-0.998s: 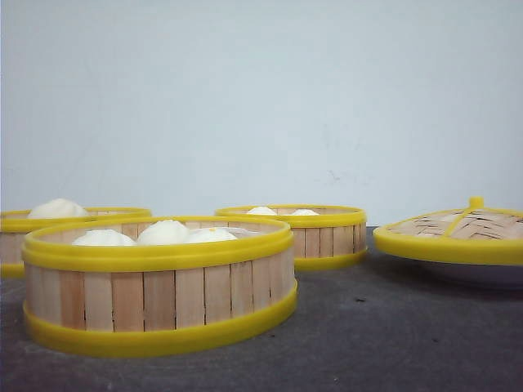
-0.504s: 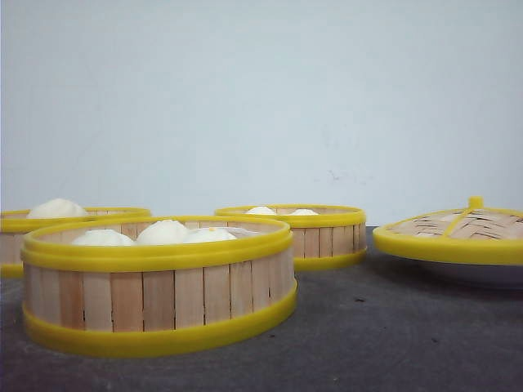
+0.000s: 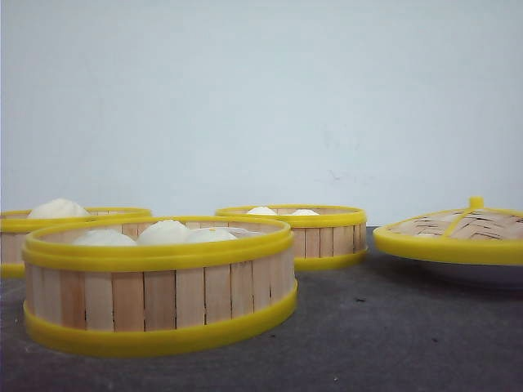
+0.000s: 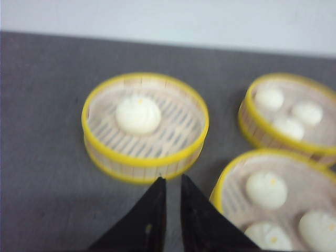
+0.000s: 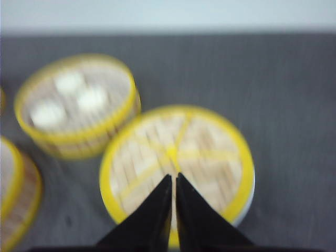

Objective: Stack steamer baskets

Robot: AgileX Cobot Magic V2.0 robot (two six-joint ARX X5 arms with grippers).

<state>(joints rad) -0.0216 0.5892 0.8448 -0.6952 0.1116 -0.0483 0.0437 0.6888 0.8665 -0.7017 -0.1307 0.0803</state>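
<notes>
While all three steamer baskets sit apart on the dark surface point(image 3: 409, 343), no stacking has begun, so the step in hand looks like the approach. Seen from the front, the nearest basket point(image 3: 159, 286) sits at 8 o'clock, the single-bun basket point(image 4: 145, 127) at 9, the third point(image 3: 294, 235) near centre, the lid point(image 3: 453, 237) at 3. The left gripper point(image 4: 173, 181), empty and nearly clenched, hovers by the single-bun basket; the right gripper point(image 5: 173, 178) (likewise pinched) hangs over the lid. Next, the left jaws probably must spread to take a rim.
</notes>
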